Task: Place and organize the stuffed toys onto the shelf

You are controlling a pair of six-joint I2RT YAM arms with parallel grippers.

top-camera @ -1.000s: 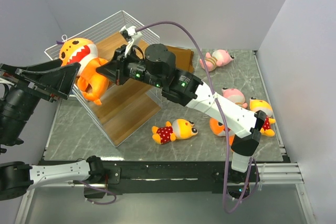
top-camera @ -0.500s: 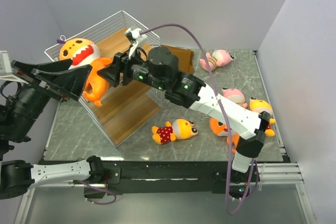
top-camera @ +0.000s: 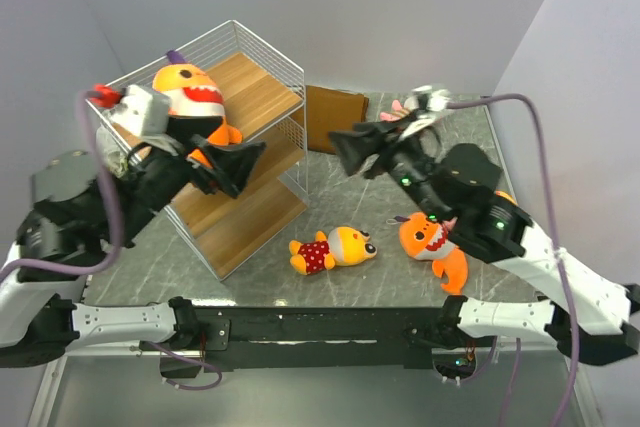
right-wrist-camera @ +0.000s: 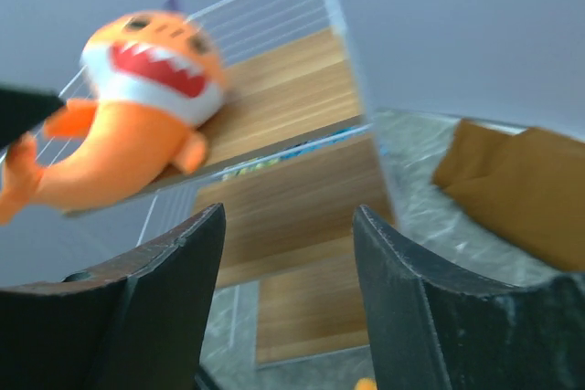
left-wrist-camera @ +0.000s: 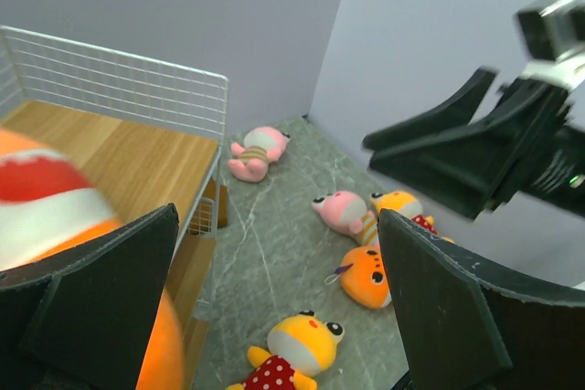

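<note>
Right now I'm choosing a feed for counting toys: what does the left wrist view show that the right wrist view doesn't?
Left wrist only: toys on the table: a pink plush by the wall, another pink plush, an orange shark, a red-dotted plush, plus the right arm's fingers. Both: the brown folded bag, the shelf's lower boards and the shelf's top board with the other shark on it.

Likely lab: plain-walled robot table
</note>
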